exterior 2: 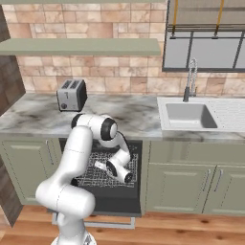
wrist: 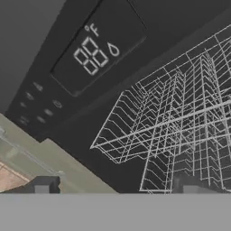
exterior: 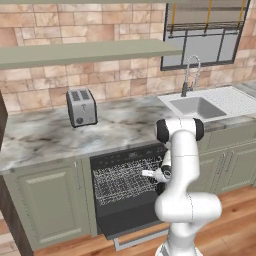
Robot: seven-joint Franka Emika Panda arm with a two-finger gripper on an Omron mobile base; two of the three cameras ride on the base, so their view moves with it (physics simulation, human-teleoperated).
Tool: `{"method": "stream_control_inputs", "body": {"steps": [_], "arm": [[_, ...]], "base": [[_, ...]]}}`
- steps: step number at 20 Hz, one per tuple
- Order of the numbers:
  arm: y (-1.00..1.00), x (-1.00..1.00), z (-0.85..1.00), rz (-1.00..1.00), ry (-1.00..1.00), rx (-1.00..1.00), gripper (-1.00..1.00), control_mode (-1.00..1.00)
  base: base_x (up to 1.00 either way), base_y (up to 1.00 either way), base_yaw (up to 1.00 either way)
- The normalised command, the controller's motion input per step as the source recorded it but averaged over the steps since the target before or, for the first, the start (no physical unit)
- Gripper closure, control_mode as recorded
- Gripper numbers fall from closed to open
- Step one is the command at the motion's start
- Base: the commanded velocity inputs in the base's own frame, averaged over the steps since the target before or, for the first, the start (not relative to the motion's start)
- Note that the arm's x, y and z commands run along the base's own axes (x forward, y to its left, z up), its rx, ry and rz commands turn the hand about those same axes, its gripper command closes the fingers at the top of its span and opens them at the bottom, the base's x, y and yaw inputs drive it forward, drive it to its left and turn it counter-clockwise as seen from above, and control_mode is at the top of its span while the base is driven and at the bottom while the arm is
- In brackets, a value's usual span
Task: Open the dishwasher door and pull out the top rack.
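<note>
Lowered to the wood floor (exterior: pixel 235 210), the dishwasher door (exterior: pixel 131 220) lies open; our end effector (exterior: pixel 146 173), grip unreadable, meets the top rack (exterior: pixel 122 180) beneath the marble bench (exterior: pixel 45 135).

dishwasher door (exterior: pixel 131 225) lowered, cavity front open, top rack (exterior: pixel 125 179) spanning it, control strip (wrist: pixel 85 67) overhead

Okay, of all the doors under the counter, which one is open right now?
The dishwasher door, the black panel with the silver bar handle, is dropped open toward the floor below the top rack. The sage-green cabinet doors beside it are all shut.
</note>
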Motion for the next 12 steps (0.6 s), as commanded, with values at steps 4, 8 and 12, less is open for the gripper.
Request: {"method": "stream_control_inputs", "body": {"steps": [4,8,12], "arm": [[0.0,0.0,-0.17,0.0,-0.38,-0.25,-1.0,-1.0],[0.01,0.01,-0.04,-0.01,-0.35,-0.08,-1.0,-1.0],[0.02,0.02,-0.06,-0.03,-0.3,-0.06,-1.0,-1.0]], "base": [[0.0,0.0,0.0],[0.0,0.0,0.0],[0.0,0.0,0.0]]}}
